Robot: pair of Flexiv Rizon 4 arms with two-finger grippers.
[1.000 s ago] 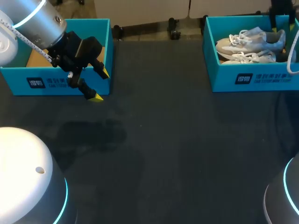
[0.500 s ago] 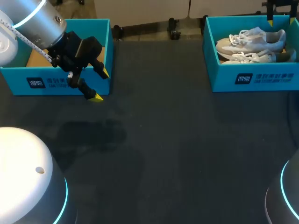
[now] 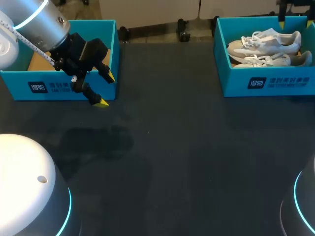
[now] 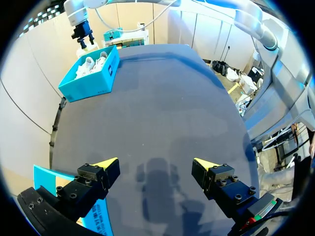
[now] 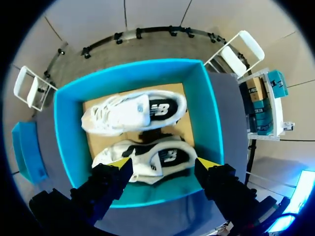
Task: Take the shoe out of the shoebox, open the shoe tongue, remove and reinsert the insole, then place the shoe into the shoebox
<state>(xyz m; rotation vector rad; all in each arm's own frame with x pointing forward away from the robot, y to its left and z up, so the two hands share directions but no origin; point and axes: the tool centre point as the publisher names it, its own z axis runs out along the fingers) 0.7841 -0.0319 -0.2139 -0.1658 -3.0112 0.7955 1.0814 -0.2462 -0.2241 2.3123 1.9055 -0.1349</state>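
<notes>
Big dark table (image 3: 187, 147) below me. At its far right corner is the blue shoebox (image 5: 66, 128), top open, with two pale shoes lying side by side on its cardboard floor. A second box (image 3: 59, 88), also blue, sits at the far left. My right gripper (image 5: 163, 163) hangs straight over the shoebox, fingers spread wide and empty, with the nearer shoe (image 5: 147, 157) right beneath them. I reckon it's light, with a soft mesh upper and a firmer heel and sole. So pinch across the heel collar or the midfoot, never the loose laces. My left gripper (image 3: 106, 89), spread and empty too, hovers at the second box's front corner.
</notes>
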